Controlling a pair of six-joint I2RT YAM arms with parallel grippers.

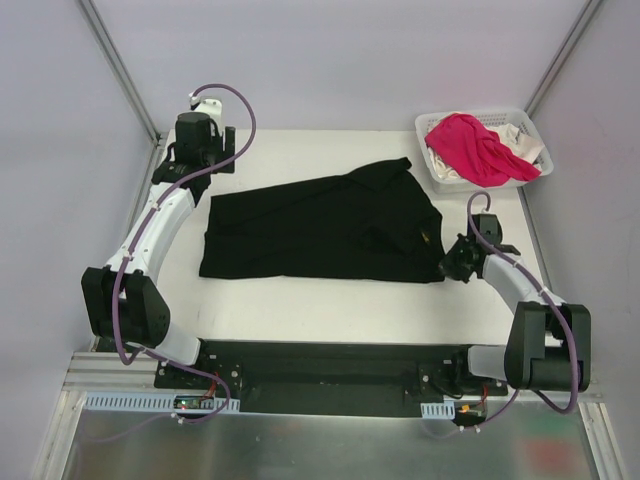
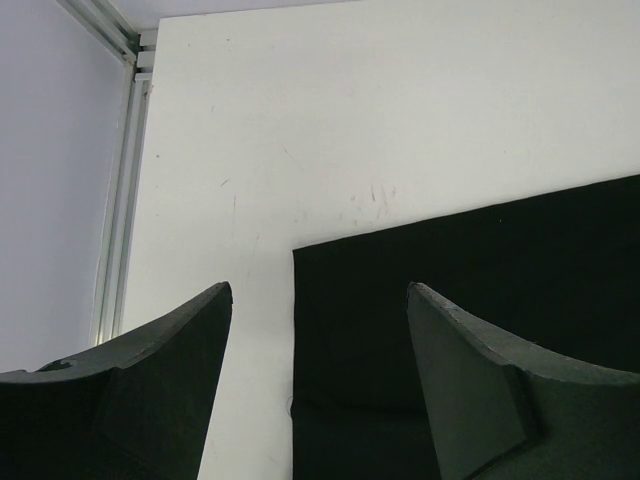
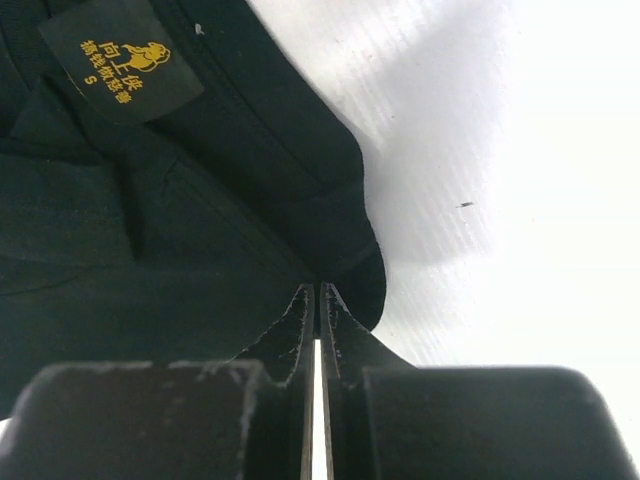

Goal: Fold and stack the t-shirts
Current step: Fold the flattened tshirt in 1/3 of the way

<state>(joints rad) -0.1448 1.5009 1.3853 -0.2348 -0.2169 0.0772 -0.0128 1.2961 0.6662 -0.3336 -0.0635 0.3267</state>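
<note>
Right wrist view: your right gripper [image 3: 318, 300] is pressing its fingers together at the black t-shirt's [image 3: 150, 230] edge. Your left gripper [image 2: 318, 290] is hovering, spread wide, near a far corner of it.

The black t-shirt [image 1: 320, 225] lies spread, roughly flat, mid-counter [image 1: 300, 300]. The pink t-shirt [image 1: 475, 145] sits heaped in the far-right basket [image 1: 480, 113], over a crumpled white t-shirt [image 1: 528, 148].

I read the black t-shirt [image 1: 320, 225] as matt cloth; its neck label [image 3: 120, 60] is smoother, printed in yellow. Table [image 2: 400, 120]: matt white, faintly scuffed. Basket [image 1: 521, 128]: white plastic lattice. Pink t-shirt [image 1: 475, 150]: soft cloth.
</note>
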